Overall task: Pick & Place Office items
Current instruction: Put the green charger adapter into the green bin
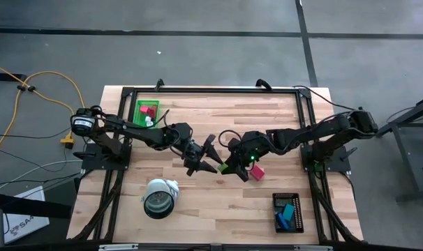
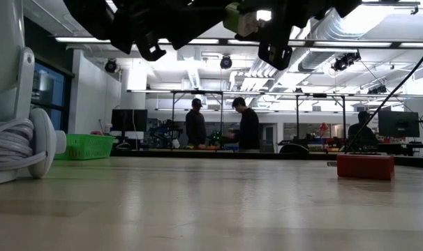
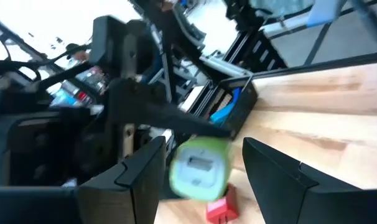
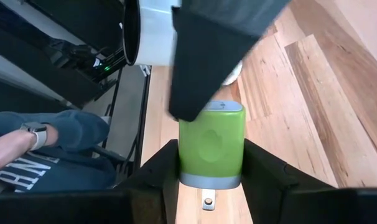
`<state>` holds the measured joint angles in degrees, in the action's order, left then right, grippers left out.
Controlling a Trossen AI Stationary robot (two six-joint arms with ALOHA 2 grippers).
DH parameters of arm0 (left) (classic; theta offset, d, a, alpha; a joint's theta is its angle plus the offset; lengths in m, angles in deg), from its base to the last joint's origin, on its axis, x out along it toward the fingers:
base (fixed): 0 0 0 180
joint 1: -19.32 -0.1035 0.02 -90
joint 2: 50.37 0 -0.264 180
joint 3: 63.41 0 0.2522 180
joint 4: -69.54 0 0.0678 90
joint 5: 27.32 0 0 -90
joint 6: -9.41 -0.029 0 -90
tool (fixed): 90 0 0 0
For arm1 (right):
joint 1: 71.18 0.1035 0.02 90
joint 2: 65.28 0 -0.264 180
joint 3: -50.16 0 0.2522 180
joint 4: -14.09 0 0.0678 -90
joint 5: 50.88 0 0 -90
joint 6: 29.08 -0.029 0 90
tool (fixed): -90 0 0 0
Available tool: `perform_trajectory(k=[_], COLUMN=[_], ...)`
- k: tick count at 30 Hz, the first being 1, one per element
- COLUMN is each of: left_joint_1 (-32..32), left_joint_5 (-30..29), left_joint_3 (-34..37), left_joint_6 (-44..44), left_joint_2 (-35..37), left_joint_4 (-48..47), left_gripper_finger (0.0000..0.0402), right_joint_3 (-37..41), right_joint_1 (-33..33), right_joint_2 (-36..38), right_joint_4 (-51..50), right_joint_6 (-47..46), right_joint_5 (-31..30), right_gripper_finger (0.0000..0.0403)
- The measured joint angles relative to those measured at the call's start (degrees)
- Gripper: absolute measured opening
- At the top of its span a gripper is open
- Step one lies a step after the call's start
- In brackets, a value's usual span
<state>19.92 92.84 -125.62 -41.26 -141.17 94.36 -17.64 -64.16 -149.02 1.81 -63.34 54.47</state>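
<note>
A green cube with a grey-white end point(image 4: 211, 140) is lifted above the middle of the table, shut between the fingers of my right gripper point(image 4: 211, 180). That gripper reaches in from the table's right point(image 1: 229, 166). My left gripper point(image 1: 207, 155) faces it from the left and is open. Its fingers stand on either side of the green cube point(image 3: 200, 169). A red block point(image 1: 257, 172) lies flat on the table just right of both grippers; the low view shows the red block point(image 2: 365, 167) too. My right gripper pinches the green cube between its two fingers point(image 4: 160, 174), on two opposite side faces near the cube's grey end point(image 4: 210, 180). The fingers come roughly level from the table's right. The cube is lifted clear of the table. My left gripper: one dark finger point(image 4: 219, 56) overlaps the cube's far end; I cannot tell whether it touches.
A white-and-grey hollow appliance lies near the table's near edge, left of centre. A green tray point(image 1: 146, 111) with red pieces sits at the far left. A black tray point(image 1: 288, 213) with blue and teal bits sits at the near right. People stand in the room behind.
</note>
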Motion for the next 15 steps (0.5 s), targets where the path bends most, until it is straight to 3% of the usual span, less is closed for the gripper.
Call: perform_trajectory(k=[15], left_joint_1=[0.0], left_joint_5=[1.2], left_joint_3=[0.02], left_joint_6=[-1.87], left_joint_2=[0.0], left_joint_4=[-0.04], left_gripper_finger=[0.0205], right_joint_3=[0.0], right_joint_1=[-0.39], right_joint_2=[0.0], right_joint_4=[0.61], right_joint_6=[-0.2], right_joint_5=[0.78], right_gripper_finger=[0.0124])
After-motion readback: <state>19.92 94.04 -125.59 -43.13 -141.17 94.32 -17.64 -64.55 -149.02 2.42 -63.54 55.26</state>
